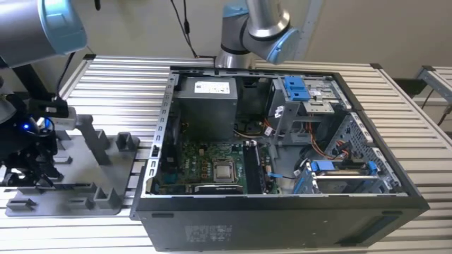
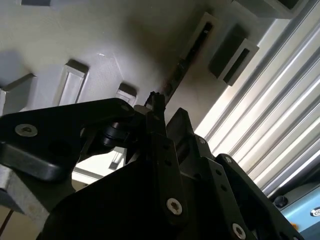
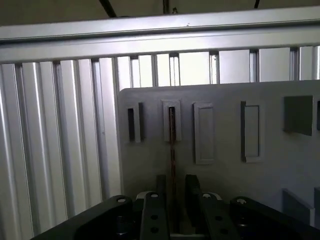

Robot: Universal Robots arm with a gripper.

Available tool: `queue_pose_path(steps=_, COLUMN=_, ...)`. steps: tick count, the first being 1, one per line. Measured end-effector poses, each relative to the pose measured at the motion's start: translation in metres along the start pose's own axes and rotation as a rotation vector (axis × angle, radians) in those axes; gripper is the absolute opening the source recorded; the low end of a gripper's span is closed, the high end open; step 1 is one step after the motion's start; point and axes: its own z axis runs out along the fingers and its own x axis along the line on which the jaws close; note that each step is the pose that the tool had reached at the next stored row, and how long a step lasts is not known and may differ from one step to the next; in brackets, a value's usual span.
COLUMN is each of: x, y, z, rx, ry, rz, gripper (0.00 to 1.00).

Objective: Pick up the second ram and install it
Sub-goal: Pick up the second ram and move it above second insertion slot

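Observation:
The second ram (image 3: pixel 172 145) stands on edge in a slot of the grey holder plate (image 3: pixel 225 180), seen as a thin dark strip. My gripper (image 3: pixel 174 189) straddles its near end: one finger (image 3: pixel 160 186) is on each side, with a small gap to the stick, so it is open around it. In the second wrist view the ram (image 2: pixel 187 55) runs away from the fingertips (image 2: pixel 158 102) across the plate. In the exterior view my gripper (image 1: pixel 32 169) is low over the holder plate (image 1: pixel 113 182), at that view's left.
The open computer case (image 1: pixel 395 174) lies at the exterior view's right of the plate, with the motherboard (image 1: pixel 205 164) and silver processor (image 1: pixel 224 171) inside. Grey upright blocks (image 1: pixel 95 135) stand on the plate. A ribbed aluminium table (image 1: pixel 120 74) carries everything.

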Motion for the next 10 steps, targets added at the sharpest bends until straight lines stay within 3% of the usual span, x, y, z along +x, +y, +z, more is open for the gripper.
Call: queue_pose_path(steps=10, x=-0.0001, y=0.0, z=0.0033, rx=0.0002, ry=-0.0001, rz=0.0, gripper=0.3)
